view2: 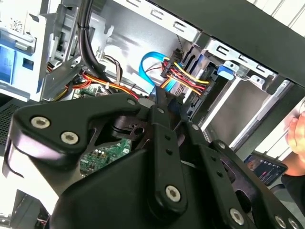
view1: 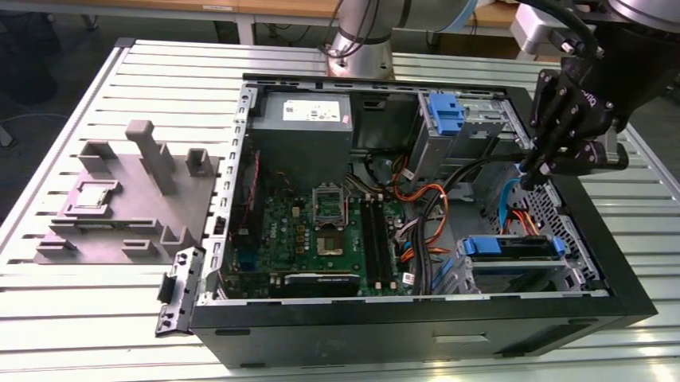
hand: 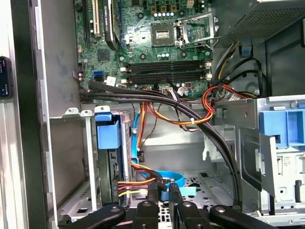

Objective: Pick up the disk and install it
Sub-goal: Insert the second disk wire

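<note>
Hovering over the open computer case on the slatted desk, the black hand hangs near the case's edge on the exterior view's right, with its fingers drawn together and nothing between them. The disk, with blue side rails, appears to sit already in its drive bay in the case, below the hand, with orange and yellow cables reaching it, so installation looks largely done
</note>
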`<move>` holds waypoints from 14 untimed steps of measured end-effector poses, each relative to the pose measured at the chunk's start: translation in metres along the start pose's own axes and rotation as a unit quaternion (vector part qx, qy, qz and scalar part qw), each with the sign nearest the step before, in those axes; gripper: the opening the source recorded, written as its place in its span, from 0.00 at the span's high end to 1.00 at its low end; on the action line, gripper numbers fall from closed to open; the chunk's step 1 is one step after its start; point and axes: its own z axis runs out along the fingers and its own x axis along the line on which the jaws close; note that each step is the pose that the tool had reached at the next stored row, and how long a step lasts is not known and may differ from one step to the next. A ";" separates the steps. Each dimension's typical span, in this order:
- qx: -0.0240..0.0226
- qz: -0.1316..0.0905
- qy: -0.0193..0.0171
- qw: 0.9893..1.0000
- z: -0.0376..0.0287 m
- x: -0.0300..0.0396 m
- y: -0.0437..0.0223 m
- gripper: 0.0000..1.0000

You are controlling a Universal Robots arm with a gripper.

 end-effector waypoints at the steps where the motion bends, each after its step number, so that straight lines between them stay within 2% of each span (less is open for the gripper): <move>1: 0.000 0.000 0.000 1.000 0.0007 -0.0002 0.0000 0.76; 6: 0.001 0.000 0.006 1.000 0.0084 -0.0002 0.0004 0.76; 10: 0.002 0.000 0.012 1.000 0.0132 -0.0002 0.0005 0.76; 11: 0.002 0.000 0.013 1.000 0.0142 -0.0002 0.0005 0.78; 12: 0.002 0.000 0.015 1.000 0.0150 -0.0002 0.0005 0.84; 13: 0.002 0.000 0.017 1.000 0.0157 -0.0002 0.0005 0.84; 14: 0.003 0.000 0.018 1.000 0.0163 -0.0002 0.0005 0.90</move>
